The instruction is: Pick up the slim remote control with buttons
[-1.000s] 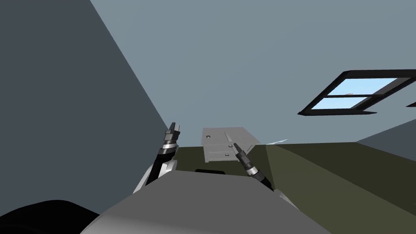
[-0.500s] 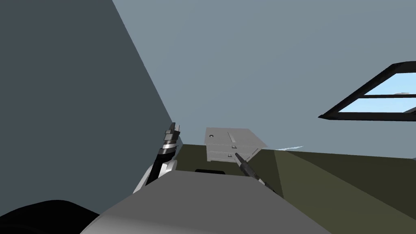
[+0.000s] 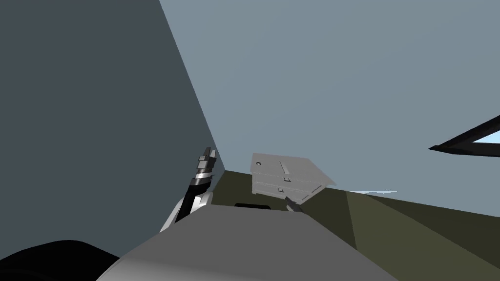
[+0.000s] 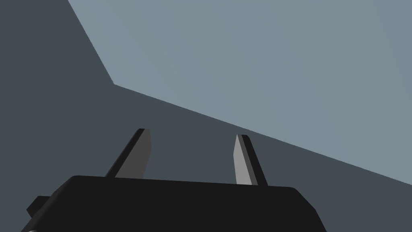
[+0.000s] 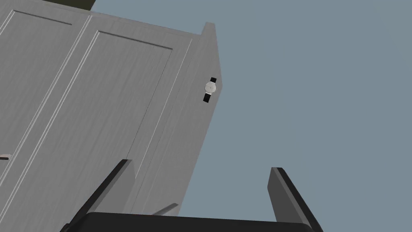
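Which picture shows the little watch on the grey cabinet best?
The right wrist view: the watch lies on the cabinet top, its round pale face and black strap plain. In the head view the watch is a tiny dark dot. The left wrist view faces away from it.

Window (image 3: 465, 141): cut by frame edge.
Cabinet (image 5: 80, 100): cropped in right wrist view.
Slim strip (image 3: 283, 168) atop it: too small to identify.
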You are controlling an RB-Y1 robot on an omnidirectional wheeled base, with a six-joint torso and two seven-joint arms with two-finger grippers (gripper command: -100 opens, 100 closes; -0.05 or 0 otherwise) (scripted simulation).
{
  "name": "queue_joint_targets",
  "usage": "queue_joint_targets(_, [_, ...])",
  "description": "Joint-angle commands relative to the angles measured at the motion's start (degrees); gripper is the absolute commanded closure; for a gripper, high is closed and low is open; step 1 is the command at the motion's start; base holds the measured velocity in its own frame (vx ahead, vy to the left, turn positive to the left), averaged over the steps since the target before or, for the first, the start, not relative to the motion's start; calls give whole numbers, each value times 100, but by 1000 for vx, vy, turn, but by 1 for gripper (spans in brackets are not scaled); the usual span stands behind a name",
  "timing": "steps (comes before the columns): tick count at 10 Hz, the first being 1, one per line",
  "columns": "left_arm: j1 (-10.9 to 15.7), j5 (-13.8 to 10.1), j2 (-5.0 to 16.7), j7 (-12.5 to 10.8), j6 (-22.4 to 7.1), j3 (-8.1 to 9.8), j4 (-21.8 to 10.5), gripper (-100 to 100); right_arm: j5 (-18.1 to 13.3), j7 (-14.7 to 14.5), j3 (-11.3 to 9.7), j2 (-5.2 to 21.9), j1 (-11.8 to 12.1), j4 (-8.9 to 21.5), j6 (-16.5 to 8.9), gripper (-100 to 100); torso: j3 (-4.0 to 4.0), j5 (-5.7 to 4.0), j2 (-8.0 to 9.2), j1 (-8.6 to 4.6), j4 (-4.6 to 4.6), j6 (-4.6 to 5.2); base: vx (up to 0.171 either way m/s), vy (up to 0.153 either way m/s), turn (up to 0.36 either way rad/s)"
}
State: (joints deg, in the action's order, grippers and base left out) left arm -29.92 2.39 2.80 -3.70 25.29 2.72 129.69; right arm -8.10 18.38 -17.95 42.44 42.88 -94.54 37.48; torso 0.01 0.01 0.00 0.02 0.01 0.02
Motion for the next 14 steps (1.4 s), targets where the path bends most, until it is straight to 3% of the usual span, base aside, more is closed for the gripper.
queue_joint_targets(1, [0, 0, 0, 0, 0, 0, 0, 0, -17, 241, -158, 286, 15, 286, 32, -100, 0, 0, 0, 0, 0, 0, 2, 23, 307])
queue_joint_targets(2, [1, 0, 0, 0, 0, -1, 0, 0, -17, 241, -158, 302, 15, 384, 32, -100, -1, 0, -2, 0, 0, -7, 3, 14, 160])
queue_joint_targets(3, [0, 0, 0, 0, 0, 0, 0, 0, -44, 410, -307, 524, 54, 535, 54, -100, -1, -1, -2, -2, 0, 0, 11, 27, 297])
queue_joint_targets(5, [0, 0, 0, 0, 0, 0, 0, 0, -44, 410, -307, 524, 54, 696, 54, -100, -4, -1, -7, 0, -1, 0, 15, 11, 80])
queue_joint_targets(6, [0, 0, 0, 0, 0, 0, 0, 0, -70, 577, -457, 736, 83, 848, 72, -100, -3, -1, -5, -2, -1, 1, 15, 21, 375])
queue_joint_targets(11, [0, 0, 0, 0, 0, 0, 0, 0, -120, 900, -757, 1141, 118, 1613, 100, -100, -8, -1, -15, -1, -3, -4, 30, 15, 267])
queue_joint_targets(12, [-1, 0, 0, 0, 0, 0, 0, 0, -143, 1054, -906, 1338, 130, 1919, 111, -100, -8, -2, -14, -2, -3, 0, 35, 23, 383])
queue_joint_targets(13, [0, 0, 0, 0, 0, 0, 0, 0, -143, 1054, -906, 1338, 130, 1919, 111, -100, -9, 1, -15, 1, -3, -5, 29, 4, 207])
queue_joint_targets(14, [-1, 0, 0, 0, 0, 1, 0, 0, -164, 1203, -1052, 1532, 142, 2101, 121, -100, -8, -1, -13, -3, -2, 1, 35, 9, 424])
